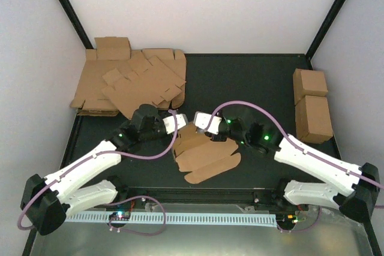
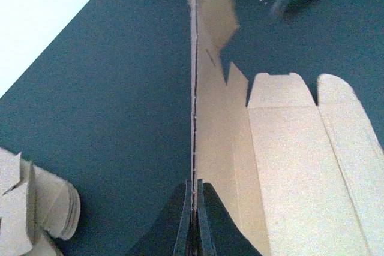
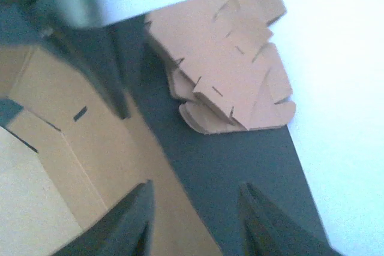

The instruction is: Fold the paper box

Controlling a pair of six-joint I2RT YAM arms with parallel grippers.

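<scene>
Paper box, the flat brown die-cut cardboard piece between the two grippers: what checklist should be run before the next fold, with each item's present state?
1. Left gripper shut on an upright panel of the brown die-cut cardboard paper box: ok.
2. Right gripper open, holding nothing: ok.
3. Box apart from the heap of brown cardboard sheets: ok.
4. Clearance between the gripper tips: cannot tell; close together from above.
5. Two blocky brown cardboard cuboids far off to the right: ok.

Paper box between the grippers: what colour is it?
Plain brown cardboard; the paper box shows best in the left wrist view.
</scene>
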